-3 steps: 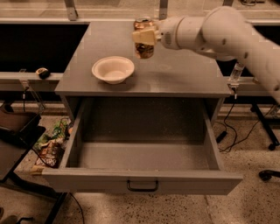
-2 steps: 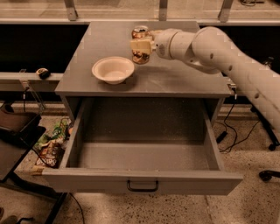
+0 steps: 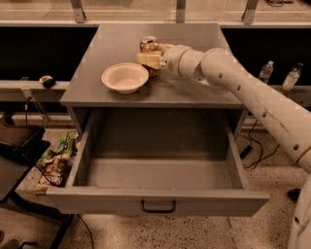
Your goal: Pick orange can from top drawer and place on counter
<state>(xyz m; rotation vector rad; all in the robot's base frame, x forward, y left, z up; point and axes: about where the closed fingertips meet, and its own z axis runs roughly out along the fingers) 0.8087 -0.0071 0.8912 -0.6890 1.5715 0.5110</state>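
Tool (image 3: pixel 150 60) seemingly around orange can (image 3: pixel 149 45) on counter (image 3: pixel 194 90)

A dim, warm light is cast from above; the end effector (image 3: pixel 148 60), clamped on the orange can (image 3: pixel 149 44) over the desk (image 3: pixel 194 92), is evenly lit.

This looks like a robotics lab rather than a kitchen. The plain grey counter (image 3: pixel 116 44) stands by itself on a speckled floor (image 3: pixel 204 233), with its drawer (image 3: pixel 160 170) open at the front. A white robot arm (image 3: pixel 243 92) reaches in from the right of the counter. Its gripper (image 3: pixel 148 59) is over the counter's back half, clasped around a can (image 3: pixel 149 44). Cables (image 3: pixel 257 151) trail across the floor to the right of the counter. Two bottles (image 3: pixel 265 72) stand on a ledge beyond its right edge. Snack packets (image 3: pixel 56 168) are heaped low down to its left. Metal posts (image 3: pixel 181 9) rise behind the counter.
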